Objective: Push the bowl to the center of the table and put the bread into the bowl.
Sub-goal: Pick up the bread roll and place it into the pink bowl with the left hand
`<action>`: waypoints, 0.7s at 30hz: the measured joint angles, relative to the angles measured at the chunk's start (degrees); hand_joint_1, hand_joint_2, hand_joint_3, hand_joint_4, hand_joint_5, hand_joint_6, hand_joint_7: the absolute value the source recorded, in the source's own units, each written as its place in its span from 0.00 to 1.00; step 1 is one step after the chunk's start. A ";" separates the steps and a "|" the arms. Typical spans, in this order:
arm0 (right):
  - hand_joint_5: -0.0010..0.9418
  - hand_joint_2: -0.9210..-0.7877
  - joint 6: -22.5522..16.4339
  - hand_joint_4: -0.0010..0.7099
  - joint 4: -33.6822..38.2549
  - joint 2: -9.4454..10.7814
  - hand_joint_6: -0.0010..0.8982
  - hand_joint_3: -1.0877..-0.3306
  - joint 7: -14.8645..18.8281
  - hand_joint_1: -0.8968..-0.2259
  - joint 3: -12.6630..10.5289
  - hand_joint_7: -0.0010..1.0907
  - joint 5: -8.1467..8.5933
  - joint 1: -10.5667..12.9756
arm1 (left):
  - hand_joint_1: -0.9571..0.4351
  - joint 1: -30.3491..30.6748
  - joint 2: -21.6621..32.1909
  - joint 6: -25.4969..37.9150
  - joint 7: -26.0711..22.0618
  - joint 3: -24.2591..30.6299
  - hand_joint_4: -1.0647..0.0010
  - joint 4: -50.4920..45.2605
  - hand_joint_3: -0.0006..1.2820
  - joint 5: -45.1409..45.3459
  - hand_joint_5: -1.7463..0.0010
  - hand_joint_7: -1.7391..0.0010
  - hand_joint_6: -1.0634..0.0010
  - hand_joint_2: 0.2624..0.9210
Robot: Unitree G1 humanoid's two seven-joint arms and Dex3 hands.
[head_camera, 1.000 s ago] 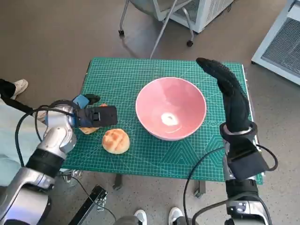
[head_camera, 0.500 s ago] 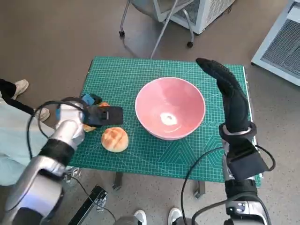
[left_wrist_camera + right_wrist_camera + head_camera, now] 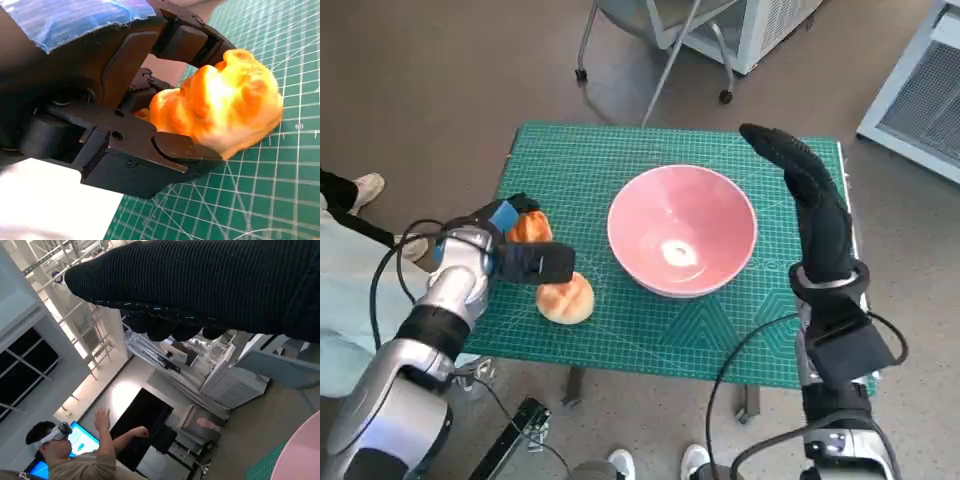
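Your left hand (image 3: pixel 520 250) sits at the table's left edge, fingers closed on one bread piece (image 3: pixel 529 228), a lumpy orange one. The head view only shows that piece peeking out past the blue tape; the left wrist view shows the actual grip, black fingers (image 3: pixel 170 150) clamped on either side of the bread piece (image 3: pixel 220 112), with it still resting on the green mat (image 3: pixel 270 200). A second bread, a round bun (image 3: pixel 565 298), lies on the mat just under your left hand; the wrist view misses it. So two breads, one held, one loose on the table.

One pink bowl (image 3: pixel 682 230), near the middle of the green table (image 3: pixel 580 160), nothing in it. Only its rim (image 3: pixel 300 452) shows in the right wrist view.

Your right hand (image 3: pixel 790 160) is stretched flat beside the bowl's far right rim, fingers straight, holding nothing. It doesn't touch the bowl. The right wrist view alone shows one person (image 3: pixel 65 450) wearing a headset, with a hand raised.
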 measured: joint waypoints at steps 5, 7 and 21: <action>0.03 0.00 -0.09 0.43 0.00 -0.01 0.00 0.32 0.00 0.45 -0.01 0.79 0.01 0.00 | 0.93 -0.08 0.10 -0.61 0.12 0.34 0.76 0.17 0.36 -0.25 0.04 0.76 0.66 1.00; 0.03 0.00 -0.10 0.43 0.00 -0.01 0.00 0.32 0.00 0.45 -0.02 0.79 0.00 0.00 | 0.94 -0.12 0.23 -0.59 -0.11 0.66 0.72 -0.06 0.33 -0.36 0.07 0.76 0.65 1.00; 0.04 0.00 -0.57 0.43 0.58 0.01 0.00 0.31 -0.01 0.47 -0.04 0.78 -0.01 0.02 | 0.73 0.82 4.72 1.79 -4.38 6.34 0.55 -16.46 0.18 -2.30 0.14 0.38 0.51 0.99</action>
